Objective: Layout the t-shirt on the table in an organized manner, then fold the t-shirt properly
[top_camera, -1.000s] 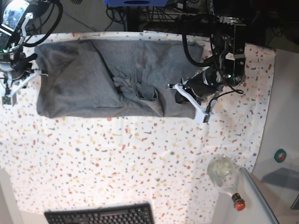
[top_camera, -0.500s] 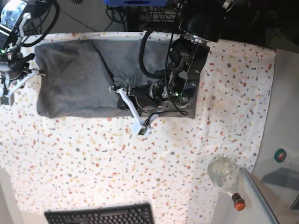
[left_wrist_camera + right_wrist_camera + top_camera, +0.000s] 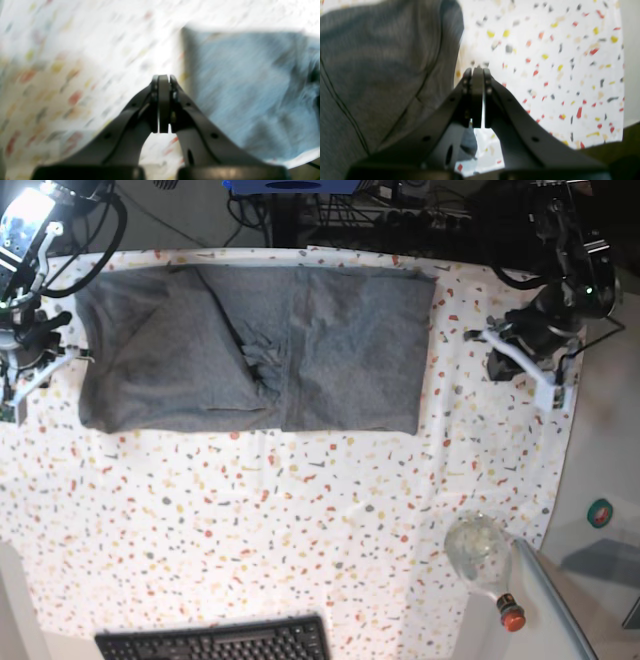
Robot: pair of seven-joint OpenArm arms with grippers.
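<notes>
The heather-grey t-shirt [image 3: 260, 345] lies as a wide folded rectangle along the far side of the speckled table [image 3: 250, 520], with a small bunch of creases near its middle. My left gripper [image 3: 503, 365] hovers over bare cloth to the right of the shirt; its jaws are shut and empty [image 3: 163, 76], and the t-shirt [image 3: 250, 87] is a blur beyond them on the right. My right gripper [image 3: 55, 330] sits at the shirt's left edge, shut on nothing [image 3: 477, 70], with the t-shirt [image 3: 382, 62] on its left and the table [image 3: 557, 62] on its right.
A glass bottle [image 3: 480, 555] with an orange cap lies at the table's near right corner. A black keyboard [image 3: 215, 640] sits at the near edge. A plain grey surface [image 3: 610, 460] with a small teal object [image 3: 600, 513] borders the right side. Cables and equipment fill the far edge.
My left arm swept left across the shirt to its middle, then swung back right and off the shirt. The shirt's right half now lies flatter. My right arm hardly moved.
</notes>
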